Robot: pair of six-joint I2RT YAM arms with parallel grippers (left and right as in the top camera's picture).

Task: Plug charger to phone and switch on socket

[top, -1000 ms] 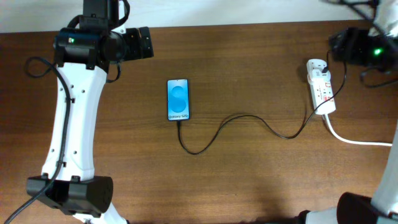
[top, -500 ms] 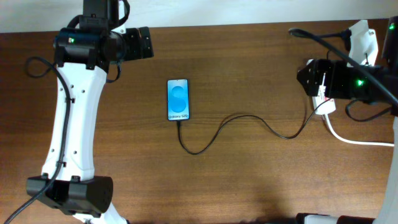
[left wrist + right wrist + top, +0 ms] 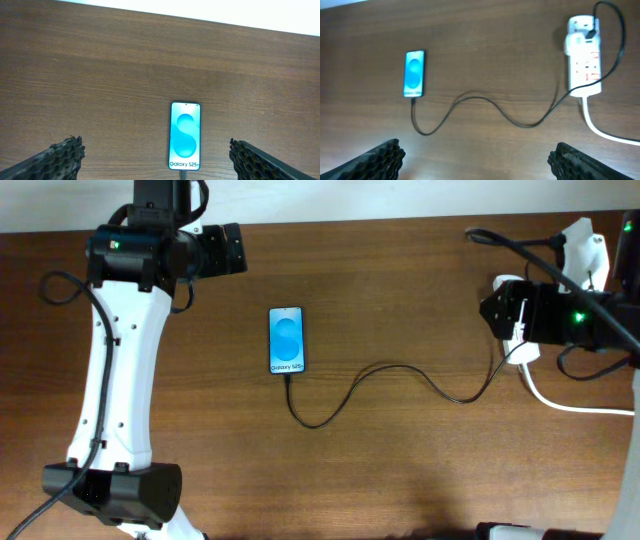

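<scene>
Fingers first: the right fingers [image 3: 375,159] stood wide apart and empty, their two dark pads at the lower corners of the right wrist view, well above the counter [image 3: 485,30]. From the gap between them the socket [image 3: 584,56] lay toward 1 o'clock. Its long axis ran 12 to 6, with red-marked switches [image 3: 592,75] along its body and the thick white cord [image 3: 588,116] leaving its 6 o'clock end. The charger [image 3: 485,100] looped from a white adapter [image 3: 576,44] at the strip's 12 o'clock end across to the phone [image 3: 414,73] and met the phone's 6 o'clock edge. The plugging therefore looked done, and the switch seemed to be what was left. Overhead, the right arm [image 3: 560,315] covered most of the socket and was clearly the nearer one. The left fingers [image 3: 55,159], likewise parted and empty, hung well apart from it, with the phone toward their 4 to 5 o'clock. A press would likely call for a descent onto the switches; which switch serves the adapter I could not tell.
</scene>
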